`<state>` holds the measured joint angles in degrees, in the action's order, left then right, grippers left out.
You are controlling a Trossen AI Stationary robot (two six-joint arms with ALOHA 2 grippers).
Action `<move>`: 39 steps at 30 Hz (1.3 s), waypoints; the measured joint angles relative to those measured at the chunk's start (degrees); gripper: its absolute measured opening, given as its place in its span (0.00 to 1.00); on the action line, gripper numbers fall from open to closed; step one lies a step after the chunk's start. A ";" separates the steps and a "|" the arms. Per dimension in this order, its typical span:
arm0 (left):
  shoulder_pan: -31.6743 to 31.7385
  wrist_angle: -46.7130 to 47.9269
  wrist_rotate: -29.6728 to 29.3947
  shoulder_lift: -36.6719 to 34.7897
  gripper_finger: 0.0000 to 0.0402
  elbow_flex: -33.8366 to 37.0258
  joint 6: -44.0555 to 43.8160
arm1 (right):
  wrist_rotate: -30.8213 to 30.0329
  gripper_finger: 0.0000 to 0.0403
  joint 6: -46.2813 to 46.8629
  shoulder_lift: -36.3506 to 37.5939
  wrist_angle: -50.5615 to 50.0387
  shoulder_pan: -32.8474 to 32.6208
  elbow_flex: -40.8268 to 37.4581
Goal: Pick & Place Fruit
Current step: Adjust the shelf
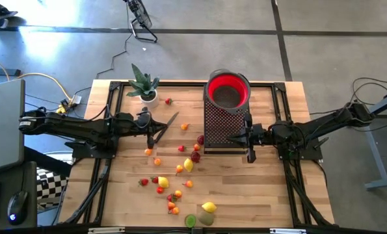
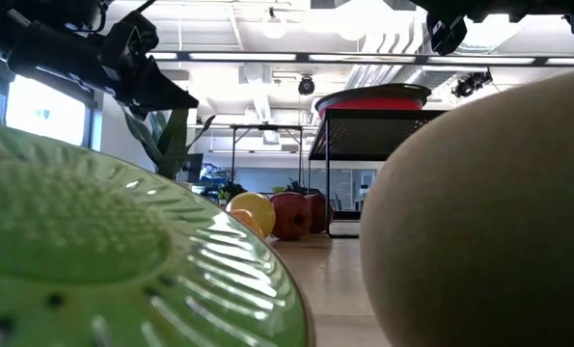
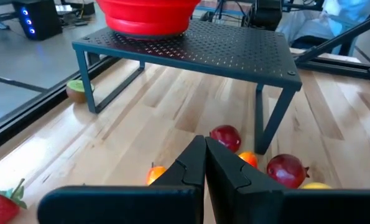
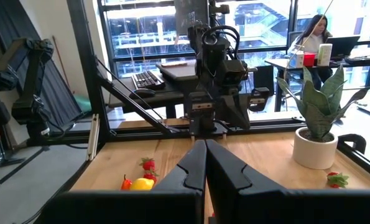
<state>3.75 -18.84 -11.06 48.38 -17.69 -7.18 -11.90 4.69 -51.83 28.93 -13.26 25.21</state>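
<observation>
Small toy fruits (image 1: 180,168) lie scattered on the wooden table between the arms: strawberries, oranges, lemons (image 1: 209,207), red pomegranates (image 3: 286,170) and a cut kiwi (image 1: 190,221). A red bowl (image 1: 229,90) sits on top of a black perforated rack (image 1: 221,127). My left gripper (image 1: 159,129) hovers shut above the table, left of the fruit and pointing at the rack; its fingers (image 3: 204,149) hold nothing. My right gripper (image 1: 233,137) hovers shut over the rack's near part, pointing toward the left arm; its fingers (image 4: 204,152) hold nothing.
A potted spiky plant (image 1: 144,86) stands near the table's far left corner. A knife (image 1: 170,122) lies beside the left gripper. In the low view a kiwi slice (image 2: 94,251) and a tan fruit (image 2: 489,222) fill the foreground. A person sits at a desk (image 4: 315,37) beyond the table.
</observation>
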 joint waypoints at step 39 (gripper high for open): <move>9.81 -22.39 14.93 32.22 0.00 -12.86 3.61 | 0.12 0.01 -2.58 -0.02 3.22 -2.12 0.04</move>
<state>13.56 -41.22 3.86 80.60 -30.56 -3.56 -11.78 2.10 -51.86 32.15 -15.38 25.26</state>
